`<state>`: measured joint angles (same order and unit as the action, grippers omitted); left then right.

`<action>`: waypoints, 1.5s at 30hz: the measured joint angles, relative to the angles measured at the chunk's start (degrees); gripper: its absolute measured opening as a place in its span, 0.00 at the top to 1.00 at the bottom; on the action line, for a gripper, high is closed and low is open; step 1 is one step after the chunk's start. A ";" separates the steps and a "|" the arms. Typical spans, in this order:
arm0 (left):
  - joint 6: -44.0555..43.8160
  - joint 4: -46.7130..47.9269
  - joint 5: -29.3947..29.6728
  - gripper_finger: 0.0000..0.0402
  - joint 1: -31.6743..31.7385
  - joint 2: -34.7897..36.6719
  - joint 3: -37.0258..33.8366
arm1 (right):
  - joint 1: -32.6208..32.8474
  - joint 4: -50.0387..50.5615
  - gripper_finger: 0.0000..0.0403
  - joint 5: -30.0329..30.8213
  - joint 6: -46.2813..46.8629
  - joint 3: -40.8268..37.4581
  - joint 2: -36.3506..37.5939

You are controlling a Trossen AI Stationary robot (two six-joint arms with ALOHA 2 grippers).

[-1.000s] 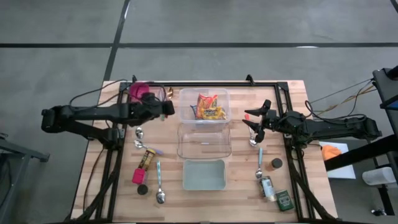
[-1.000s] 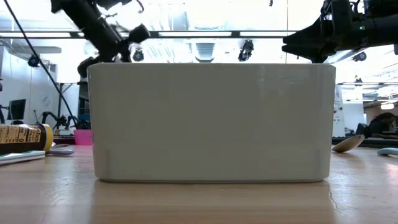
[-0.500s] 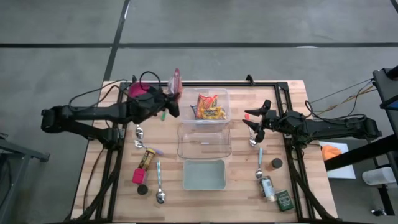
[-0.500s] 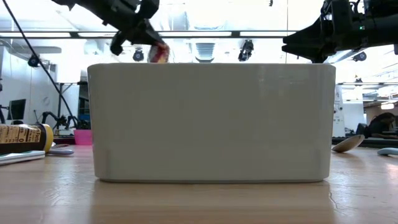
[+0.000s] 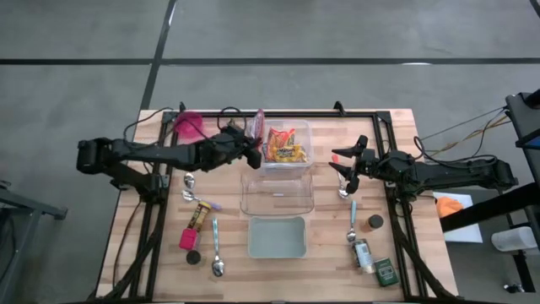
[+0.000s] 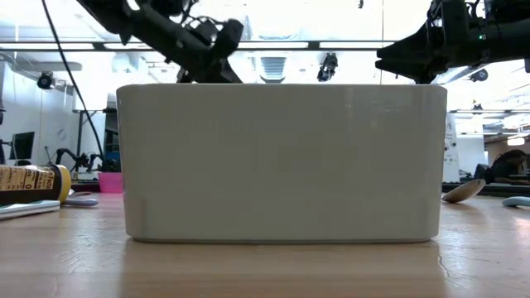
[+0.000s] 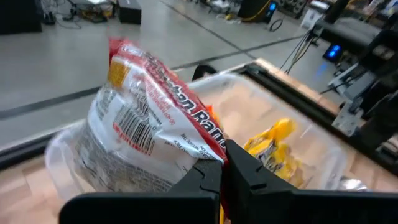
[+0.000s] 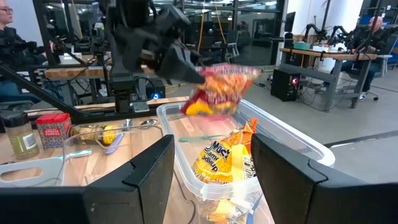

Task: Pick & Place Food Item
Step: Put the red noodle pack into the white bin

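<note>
Snack bag (image 5: 257, 127) has travelled since the earlier frames: a second ago your left gripper (image 5: 251, 152) was already raised beside the pink cup (image 5: 187, 125), half a second ago it had the bag lifted near that cup, and now it holds the bag at the left rim of the far bin (image 5: 305, 135). Your left arm has stretched out toward the table's middle. Your right arm has not shifted.

Bag, as you see it from the left wrist (image 7: 149, 124): clear crinkled film, red band with white lettering, a barcode, a yellow corner. It is pinched at its lower edge between the clenched fingers (image 7: 249, 168), tilted, hanging over the bin's rim, not yet inside. From the right wrist it is a blurred red and yellow shape (image 8: 221, 87) above the bin.

Far bin (image 8: 292, 146), clear plastic: yellow and orange packets (image 5: 285, 143) lie in it. Middle bin (image 5: 277, 192), also clear: contents cannot be told. Near tray (image 5: 276, 236), pale green: nothing visible inside from above.

Right gripper (image 5: 346, 169) hovers right of the bins, fingers parted, holding nothing.
</note>
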<state>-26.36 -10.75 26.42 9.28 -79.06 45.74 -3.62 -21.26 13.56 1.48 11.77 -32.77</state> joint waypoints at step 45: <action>-4.18 -0.27 -1.25 0.32 0.13 -2.58 0.08 | -0.02 -0.02 0.48 -0.01 0.00 0.00 0.00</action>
<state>-30.53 -11.02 25.17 9.41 -81.64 45.82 -3.63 -21.27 13.55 1.48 11.77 -32.77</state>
